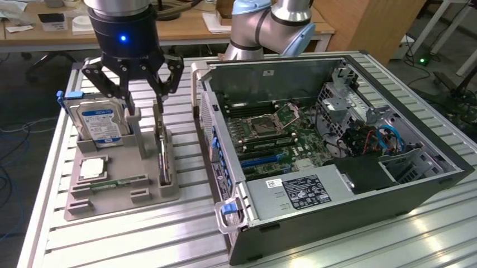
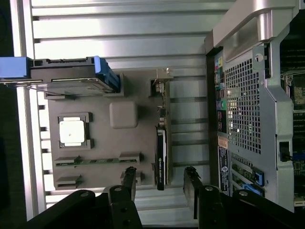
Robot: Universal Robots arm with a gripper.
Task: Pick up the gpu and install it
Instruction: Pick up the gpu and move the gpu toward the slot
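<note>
Gripper (image 1: 144, 103) spread wide over the gpu in its tray slot.
The gpu (image 1: 164, 162) is a thin dark card standing on edge in the grey tray (image 1: 111, 205), beside the case (image 1: 358, 206). The arm points straight down, with a finger on either side of the card, not closed on it. One gpu, one drive (image 1: 100, 123), one chip (image 1: 93, 167), one memory stick (image 1: 119, 183).

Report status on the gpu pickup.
End effector open, over gpu. Gpu on edge in tray, not gripped. Hard drive beside, apart.
</note>
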